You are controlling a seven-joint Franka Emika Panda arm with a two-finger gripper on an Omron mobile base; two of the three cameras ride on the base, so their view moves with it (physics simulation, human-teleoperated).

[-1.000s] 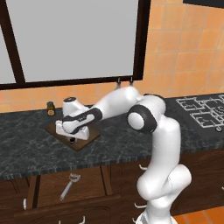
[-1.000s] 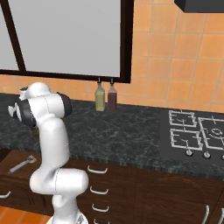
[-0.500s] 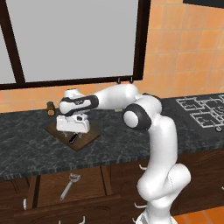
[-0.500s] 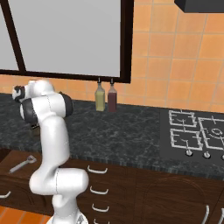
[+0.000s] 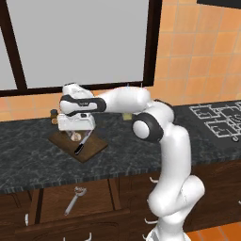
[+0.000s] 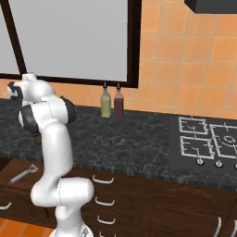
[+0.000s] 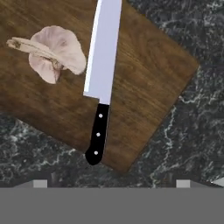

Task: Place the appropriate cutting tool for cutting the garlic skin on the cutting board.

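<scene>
Left base view: arm reaches left over the dark counter (image 5: 28, 155); gripper (image 5: 75, 126) hangs above the cutting board (image 5: 92, 151).
Knife: knife (image 5: 81, 143) lies flat on the board, free of the fingers, black handle toward the front edge.
Garlic: garlic (image 5: 75, 136) sits on the board just beside the blade.
Drawer: open below the counter, silver peeler (image 5: 74, 199) inside.
Right base view: two bottles (image 6: 112, 102) stand at the tiled wall; stove (image 6: 208, 141) at right; peeler (image 6: 24, 173) low left.
Hand view: knife (image 7: 101, 74) rests on the board (image 7: 148, 83), handle end near the board's edge; garlic (image 7: 52, 52) just beside the blade, apart from it.
Claw: jaws spread wide, holding nothing.
</scene>
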